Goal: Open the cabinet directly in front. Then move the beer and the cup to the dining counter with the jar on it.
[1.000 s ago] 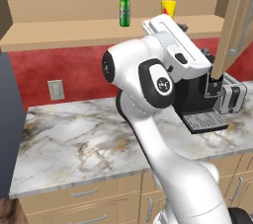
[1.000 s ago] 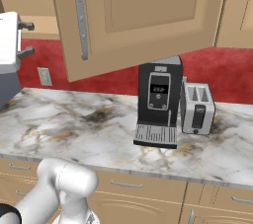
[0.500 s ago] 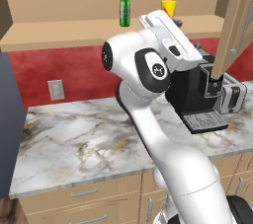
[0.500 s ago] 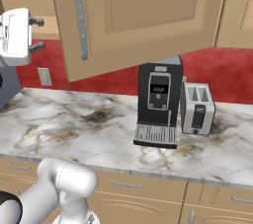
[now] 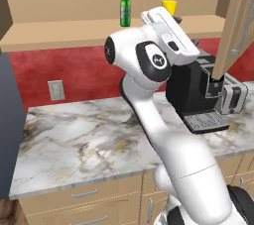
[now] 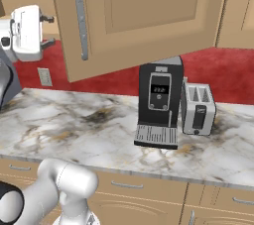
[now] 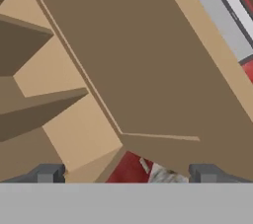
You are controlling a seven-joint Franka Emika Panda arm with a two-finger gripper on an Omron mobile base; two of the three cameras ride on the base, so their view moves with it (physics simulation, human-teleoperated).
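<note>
From the left base view, the cabinet [image 5: 99,30] stands open, its bare shelf running across the top of the scene. A green beer [image 5: 125,6] stands upright on that shelf. Just to its right, partly behind the robot's white hand, a yellow cup [image 5: 169,6] stands on the same shelf. The swung-out door [image 5: 237,21] hangs at the far right. Below, on the marble surface [image 5: 74,140], a black coffee machine [image 5: 196,95] sits against the red wall, with a silver toaster [image 5: 233,92] just beside it. A white outlet [image 5: 56,90] is on the wall to the left.

From the right base view, the open door [image 6: 139,16] crosses the upper middle, its long silver handle [image 6: 79,16] near its left edge. The hand sits at the far left with the jaws [image 6: 47,30] spread wide, holding nothing. The coffee machine [image 6: 159,102] and toaster [image 6: 198,107] stand side by side on the surface [image 6: 74,135].

From the hand view, the two finger tips [image 7: 47,173] sit far apart at the bottom, with nothing between them. Beyond them are tan cabinet panels, seen at a tilt, and a small patch of red wall [image 7: 126,168].
</note>
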